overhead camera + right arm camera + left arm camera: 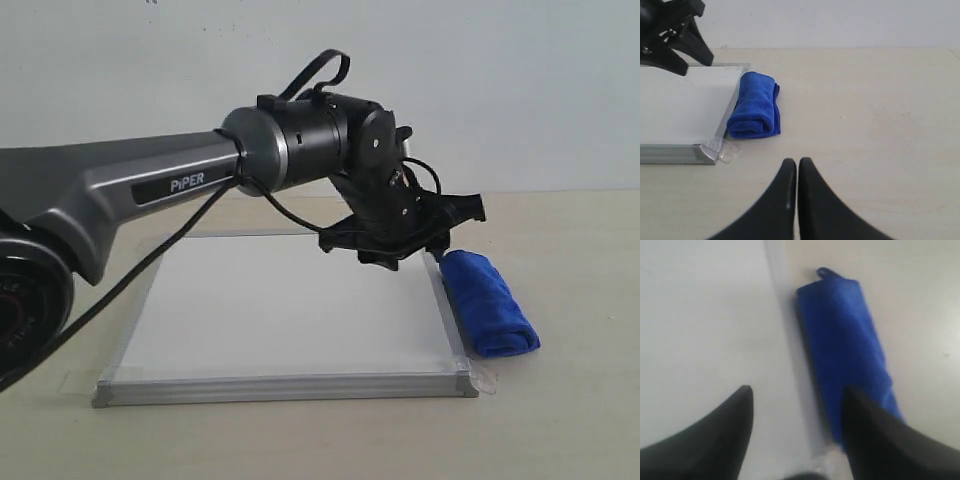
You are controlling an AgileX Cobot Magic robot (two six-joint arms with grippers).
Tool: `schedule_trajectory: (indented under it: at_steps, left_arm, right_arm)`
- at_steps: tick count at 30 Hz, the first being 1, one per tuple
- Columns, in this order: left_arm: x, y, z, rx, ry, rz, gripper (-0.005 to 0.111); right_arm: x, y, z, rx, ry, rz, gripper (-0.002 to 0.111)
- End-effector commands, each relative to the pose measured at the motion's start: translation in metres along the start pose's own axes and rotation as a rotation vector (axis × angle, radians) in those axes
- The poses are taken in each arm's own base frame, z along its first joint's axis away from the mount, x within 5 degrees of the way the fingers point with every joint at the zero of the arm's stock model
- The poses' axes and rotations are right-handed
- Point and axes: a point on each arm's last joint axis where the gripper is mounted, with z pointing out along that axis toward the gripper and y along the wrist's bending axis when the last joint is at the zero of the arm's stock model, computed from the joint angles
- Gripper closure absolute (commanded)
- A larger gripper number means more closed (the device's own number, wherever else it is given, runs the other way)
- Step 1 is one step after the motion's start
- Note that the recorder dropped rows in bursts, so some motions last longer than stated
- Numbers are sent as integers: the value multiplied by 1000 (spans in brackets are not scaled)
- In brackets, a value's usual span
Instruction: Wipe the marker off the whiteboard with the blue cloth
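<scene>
1. Exterior view: the whiteboard (280, 310) is seen lying flat on a beige table (560, 420). The cloth (490, 305) is laid on the table along the board's right frame, rolled up and just beside the frame (whether it touches cannot be told here). The left arm (150, 185) is stretched in from the left across the board. The left gripper (405, 240) is held above the board's far right part, near the cloth's far end. From this angle its fingers cannot be judged.

2. Left wrist view: the left gripper (797, 405) is shown with its two dark fingers (715, 440) set well apart, and nothing is clamped between them. One finger is seen over the whiteboard (700, 315) and the other over one end of the cloth (845, 340). The grey frame (785, 330) runs between them. Contact with the cloth cannot be told. A small loop (825, 272) is seen at the cloth's other end.

3. Right wrist view: the right gripper (797, 170) is shown with its fingers pressed together, tip to tip, and nothing is held. It is placed over bare table, well apart from the cloth (756, 105), which lies against the frame near a corner of the whiteboard (680, 105). A clear scrap (725, 150) (perhaps tape) is seen at that corner.
</scene>
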Motion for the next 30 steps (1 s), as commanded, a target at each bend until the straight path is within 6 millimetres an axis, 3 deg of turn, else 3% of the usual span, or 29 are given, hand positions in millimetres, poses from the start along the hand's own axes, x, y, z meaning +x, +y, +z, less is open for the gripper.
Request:
schedule_trajectory:
  at_steps: [1, 8, 12, 15, 18, 22, 25, 30]
  left_arm:
    - [10, 0, -28, -185, -12, 91, 56]
    - [41, -1, -54, -297, -55, 225, 56]
    - [67, 13, -72, -367, -50, 303, 56]
    - [88, 24, -84, -327, -62, 259, 56]
    - [115, 37, -109, -219, -132, 263, 57]
    - [141, 64, -150, -126, -201, 299, 67]
    - [162, 91, -188, -115, -237, 321, 85]
    - [178, 111, -226, -54, -309, 275, 103]
  right_arm:
    - [-1, 0, -1, 7, -10, -5, 107]
    - [-1, 0, -1, 7, -10, -5, 107]
    - [-1, 0, -1, 7, -10, -5, 107]
    - [-1, 0, -1, 7, -10, -5, 107]
    - [-1, 0, -1, 7, -10, -5, 107]
    - [-1, 0, -1, 7, -10, -5, 107]
    - [-1, 0, -1, 7, -10, -5, 107]
    - [-1, 0, -1, 7, -10, -5, 107]
